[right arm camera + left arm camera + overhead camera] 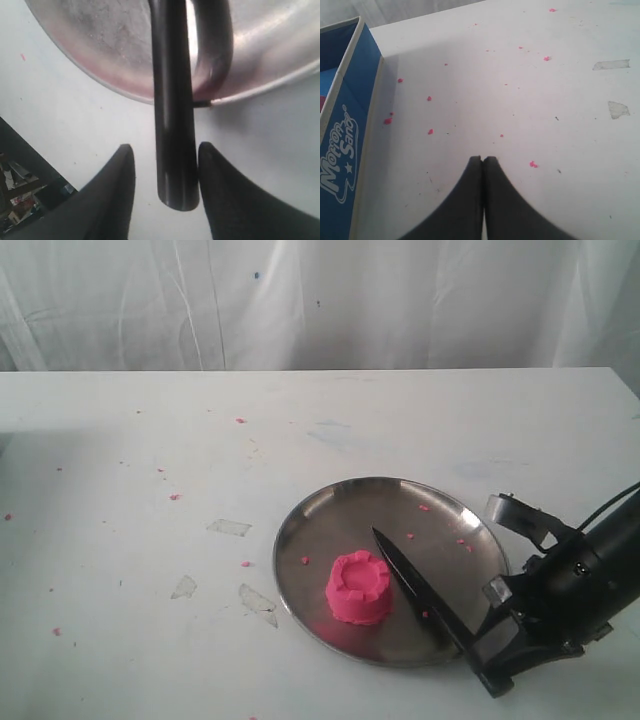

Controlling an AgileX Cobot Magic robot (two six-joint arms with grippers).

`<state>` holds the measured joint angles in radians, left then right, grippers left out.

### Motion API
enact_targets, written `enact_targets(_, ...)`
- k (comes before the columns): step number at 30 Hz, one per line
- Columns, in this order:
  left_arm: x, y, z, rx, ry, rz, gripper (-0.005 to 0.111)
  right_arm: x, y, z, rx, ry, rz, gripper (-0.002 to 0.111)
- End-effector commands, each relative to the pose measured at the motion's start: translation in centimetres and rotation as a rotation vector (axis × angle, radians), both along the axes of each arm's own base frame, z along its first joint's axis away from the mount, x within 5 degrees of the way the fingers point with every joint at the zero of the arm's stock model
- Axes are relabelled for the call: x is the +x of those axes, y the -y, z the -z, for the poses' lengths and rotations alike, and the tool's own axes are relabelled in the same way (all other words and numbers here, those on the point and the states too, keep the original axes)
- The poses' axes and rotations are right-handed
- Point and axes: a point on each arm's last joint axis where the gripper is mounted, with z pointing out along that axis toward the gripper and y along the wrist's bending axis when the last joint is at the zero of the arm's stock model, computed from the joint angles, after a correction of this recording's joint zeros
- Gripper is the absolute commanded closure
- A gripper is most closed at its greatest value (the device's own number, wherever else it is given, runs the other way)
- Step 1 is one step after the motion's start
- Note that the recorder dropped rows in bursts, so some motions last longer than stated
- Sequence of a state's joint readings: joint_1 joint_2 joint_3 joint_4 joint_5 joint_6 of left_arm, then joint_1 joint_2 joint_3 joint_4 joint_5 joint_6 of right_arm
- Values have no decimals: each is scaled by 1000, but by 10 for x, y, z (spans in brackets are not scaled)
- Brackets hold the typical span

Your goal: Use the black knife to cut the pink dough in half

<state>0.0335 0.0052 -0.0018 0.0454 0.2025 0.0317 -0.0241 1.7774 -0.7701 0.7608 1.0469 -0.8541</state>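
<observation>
Right gripper (487,638) sits closest, at the table's (150,470) front right corner. Its fingers (117,195) straddle the knife (410,575) handle without clamping it: the right wrist view shows a gap on one side, and the other finger is at most just brushing the handle.

Behind the white table hangs a pale curtain (300,300). A round steel plate (340,515) lies right of the table's centre. In the left wrist view a blue printed box (345,150) stands at the table's edge.

The left gripper (483,159) (seen only by its own camera) hangs over bare tabletop with its fingers pressed together and nothing between them.

The black knife rests slantwise on the plate, its tip pointing toward the plate's middle and its handle running out over the front right rim into the right gripper. The pink dough (358,587) is a single notched lump standing on the plate's front left part, just beside the blade; whether they touch I cannot tell.

Scraps of clear tape (229,527) lie left of the plate, and pink crumbs (175,497) dot the table and plate.
</observation>
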Motion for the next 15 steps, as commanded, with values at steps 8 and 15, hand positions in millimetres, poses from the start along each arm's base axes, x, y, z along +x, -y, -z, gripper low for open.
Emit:
enact_targets(8,0,0,0,-8,6,-1,107,0,0,13,23,-48,-10,69)
enact_targets(15,0,0,0,-8,6,-1,107,1,-1,12,45,-27,-18,84)
